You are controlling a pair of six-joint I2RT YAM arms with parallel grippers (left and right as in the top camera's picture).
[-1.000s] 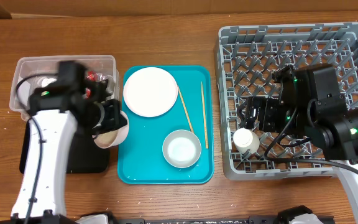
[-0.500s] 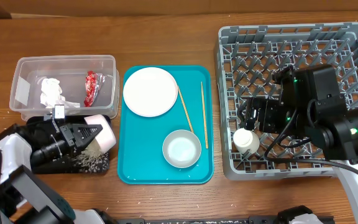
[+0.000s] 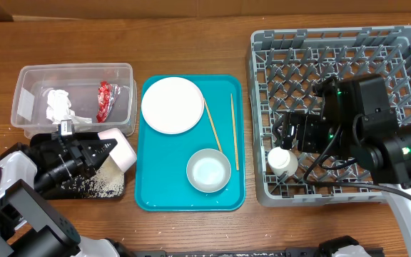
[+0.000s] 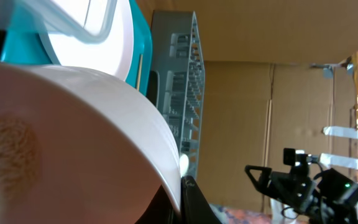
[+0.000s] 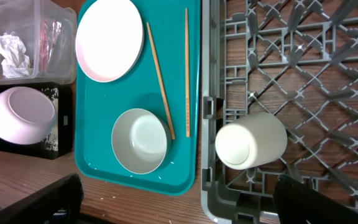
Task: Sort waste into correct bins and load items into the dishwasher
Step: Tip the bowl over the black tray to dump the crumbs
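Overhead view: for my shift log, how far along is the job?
Done: wrapper and napkin in the clear tub; white cup in the rack. In hand: left gripper tilts the pink bowl over rice on the black tray. Left: plate, white bowl, chopsticks on teal tray.

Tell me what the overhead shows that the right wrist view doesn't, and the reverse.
Only the overhead: the whole dishwasher rack and the left gripper clamping the small pink bowl over the black tray. Only the right wrist: the right gripper spread wide open. Both: the small white cup in the rack, and plate, white bowl and chopsticks on the teal tray.
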